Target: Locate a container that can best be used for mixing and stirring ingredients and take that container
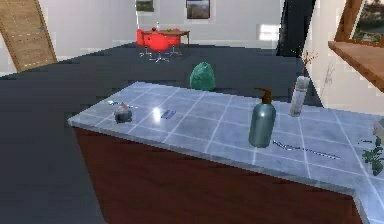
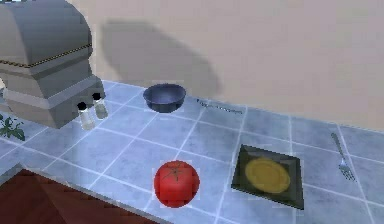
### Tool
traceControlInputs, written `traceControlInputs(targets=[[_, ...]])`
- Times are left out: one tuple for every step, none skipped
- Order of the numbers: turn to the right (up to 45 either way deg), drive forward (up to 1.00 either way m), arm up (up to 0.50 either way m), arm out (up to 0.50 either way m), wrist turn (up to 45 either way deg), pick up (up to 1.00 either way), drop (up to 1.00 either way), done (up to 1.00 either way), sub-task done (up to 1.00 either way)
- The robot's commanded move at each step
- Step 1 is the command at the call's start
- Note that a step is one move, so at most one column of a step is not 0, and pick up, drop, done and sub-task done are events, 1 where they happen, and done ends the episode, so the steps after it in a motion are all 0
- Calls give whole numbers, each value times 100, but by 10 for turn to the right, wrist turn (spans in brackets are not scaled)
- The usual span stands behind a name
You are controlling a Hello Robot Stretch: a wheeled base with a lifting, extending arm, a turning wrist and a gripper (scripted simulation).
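Observation:
A dark blue-grey bowl (image 2: 165,96) stands on the pale blue tiled counter (image 2: 210,140), toward the wall in the arm side view. It sits upright, and its hollow looks bare. The same tiled counter (image 1: 215,125) stretches across the forward view above a dark red front.
A big grey appliance (image 2: 45,60), two small shakers (image 2: 90,110), a red round fruit (image 2: 176,183), a dark square tray with a yellow disc (image 2: 268,175) and a fork (image 2: 342,155) share the counter. Ahead stand a teal pump bottle (image 1: 262,120), a grey shaker (image 1: 299,95) and a green lump (image 1: 203,75).

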Motion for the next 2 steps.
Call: traceControlInputs(targets=[[0,0,38,0,0,0,0,0,0],[0,0,0,42,0,0,0,0,0]])
